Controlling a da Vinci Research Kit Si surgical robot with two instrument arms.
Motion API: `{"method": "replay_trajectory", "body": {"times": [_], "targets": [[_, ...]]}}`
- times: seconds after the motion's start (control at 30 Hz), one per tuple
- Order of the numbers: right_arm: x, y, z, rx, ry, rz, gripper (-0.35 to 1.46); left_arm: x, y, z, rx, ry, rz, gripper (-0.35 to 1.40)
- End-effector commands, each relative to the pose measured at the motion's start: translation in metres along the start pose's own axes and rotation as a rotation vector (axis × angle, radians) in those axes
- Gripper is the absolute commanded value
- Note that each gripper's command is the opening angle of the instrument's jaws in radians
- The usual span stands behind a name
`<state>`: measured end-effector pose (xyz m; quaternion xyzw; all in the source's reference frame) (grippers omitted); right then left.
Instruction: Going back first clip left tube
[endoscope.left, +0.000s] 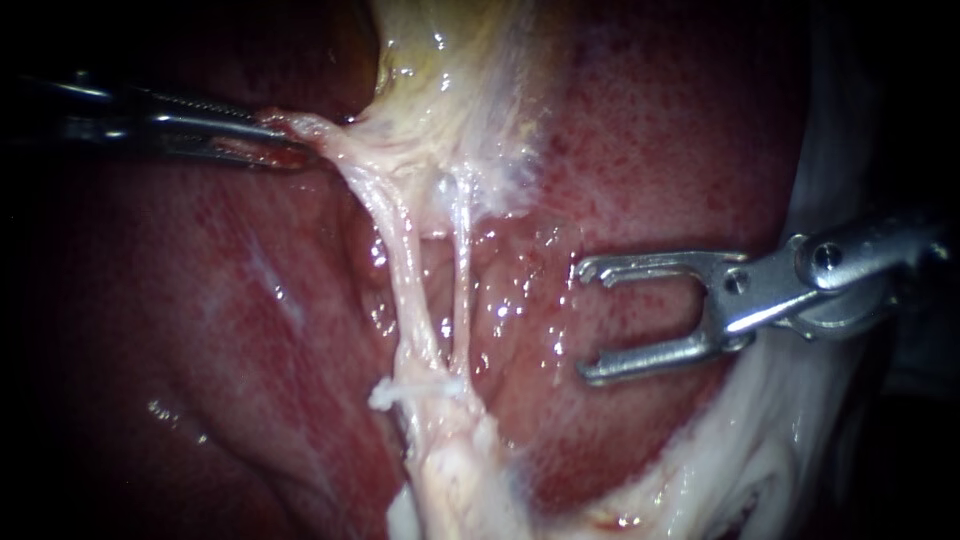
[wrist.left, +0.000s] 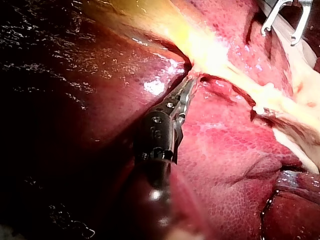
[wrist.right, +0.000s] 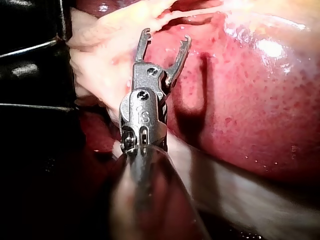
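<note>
Left instrument (endoscope.left: 290, 142) has its claw pinching the pale tissue (endoscope.left: 330, 140) at the top end of the left tube (endoscope.left: 405, 290). Right instrument (endoscope.left: 585, 322) hangs over the liver (endoscope.left: 650, 150) with its claw spread, right of that tube, not touching it.

The left instrument (endoscope.left: 280, 140), its shaft entering level from the left, has its jaws clamped together on a strand of pale tissue (endoscope.left: 335, 150), while the right instrument (endoscope.left: 587, 322), entering from the right, points leftward with jaws spread wide, empty.
</note>
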<state>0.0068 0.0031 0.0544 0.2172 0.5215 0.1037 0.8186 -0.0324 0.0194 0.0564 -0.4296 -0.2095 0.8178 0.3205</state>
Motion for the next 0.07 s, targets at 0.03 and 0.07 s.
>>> {"method": "replay_trajectory", "body": {"times": [0.03, 0.07], "targets": [[0.0000, 0.0000, 0.0000, 0.000, 0.000, 0.000, 0.50, 0.0000, 0.0000, 0.0000, 0.001, 0.000, 0.000, -0.35], [0.0000, 0.0000, 0.0000, -0.001, 0.000, 0.000, 0.50, 0.0000, 0.0000, -0.0001, 0.000, 0.000, 0.000, -0.35]]}}
